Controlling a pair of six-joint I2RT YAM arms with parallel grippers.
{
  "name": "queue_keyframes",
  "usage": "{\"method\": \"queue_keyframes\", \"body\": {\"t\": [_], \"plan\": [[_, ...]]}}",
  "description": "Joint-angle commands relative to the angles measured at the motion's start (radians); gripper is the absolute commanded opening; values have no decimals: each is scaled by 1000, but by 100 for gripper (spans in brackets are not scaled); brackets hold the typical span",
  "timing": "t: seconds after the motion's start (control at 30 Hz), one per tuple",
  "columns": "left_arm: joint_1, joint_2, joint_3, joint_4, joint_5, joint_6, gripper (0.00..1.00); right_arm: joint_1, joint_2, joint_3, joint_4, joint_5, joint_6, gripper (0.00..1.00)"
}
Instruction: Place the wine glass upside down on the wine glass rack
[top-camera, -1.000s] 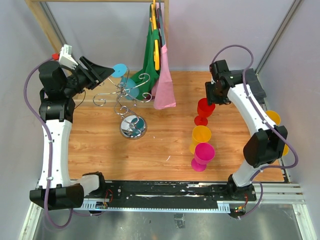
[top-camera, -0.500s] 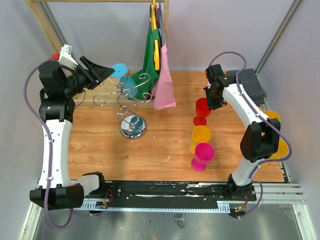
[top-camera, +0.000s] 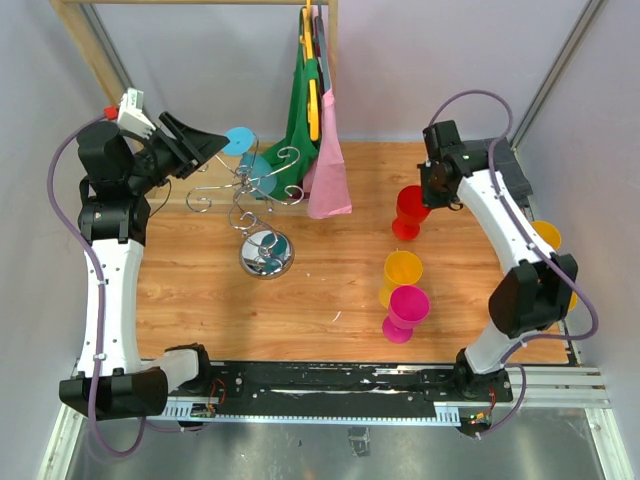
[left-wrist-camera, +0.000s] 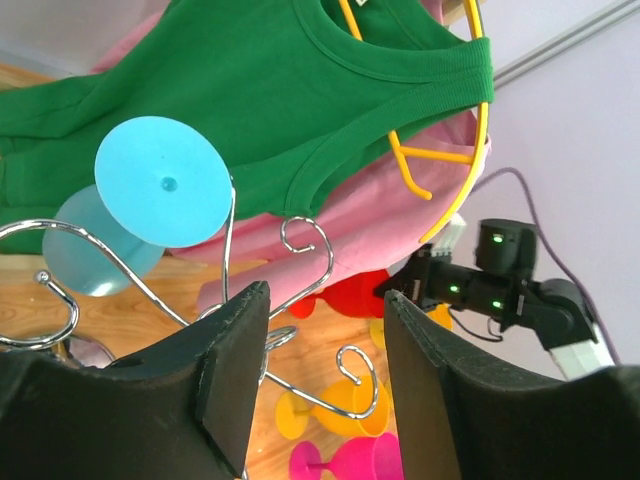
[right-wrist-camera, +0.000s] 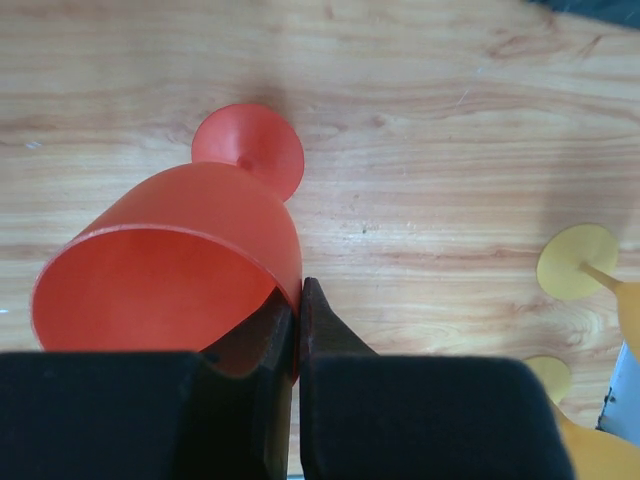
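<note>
A red wine glass (top-camera: 409, 210) stands at the table's back right, tilted, and my right gripper (top-camera: 426, 192) is shut on its rim. In the right wrist view one finger sits inside the red bowl (right-wrist-camera: 170, 260) and the other outside, the gripper (right-wrist-camera: 298, 300) pinching the wall. The chrome wine glass rack (top-camera: 262, 195) stands at the back left on its round mirror base. A light blue glass (top-camera: 243, 142) hangs upside down on it. My left gripper (top-camera: 213, 141) hovers open beside the rack's hooks (left-wrist-camera: 308, 232), near the blue glass (left-wrist-camera: 165, 180), holding nothing.
A yellow glass (top-camera: 401, 271) and a pink glass (top-camera: 408, 305) stand in front of the red one. More yellow glasses (top-camera: 546, 236) stand at the right edge. Green and pink shirts (top-camera: 318, 130) hang from the wooden rail frame (top-camera: 85, 40) behind the rack.
My right gripper has shut on the red glass's rim, and the glass has shifted slightly toward the back. The left arm has not moved.
</note>
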Motion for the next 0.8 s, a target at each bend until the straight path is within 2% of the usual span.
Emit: {"method": "queue_keyframes", "body": {"t": [0.0, 0.2, 0.33, 0.43, 0.7, 0.77], "plan": [[6, 1, 32, 54, 24, -18, 55, -8, -145, 86, 81, 26, 47, 1], [5, 8, 28, 98, 44, -58, 56, -6, -326, 74, 328, -89, 103, 1], [5, 9, 23, 140, 64, -96, 57, -8, -402, 87, 501, -282, 199, 1], [6, 12, 3, 207, 95, -154, 57, -12, -433, 70, 702, -444, 312, 1], [3, 31, -23, 446, 176, -349, 57, -34, -333, 129, 1233, -814, 710, 1], [-2, 40, -38, 562, 192, -419, 58, -37, -282, 132, 1395, -889, 848, 1]]}}
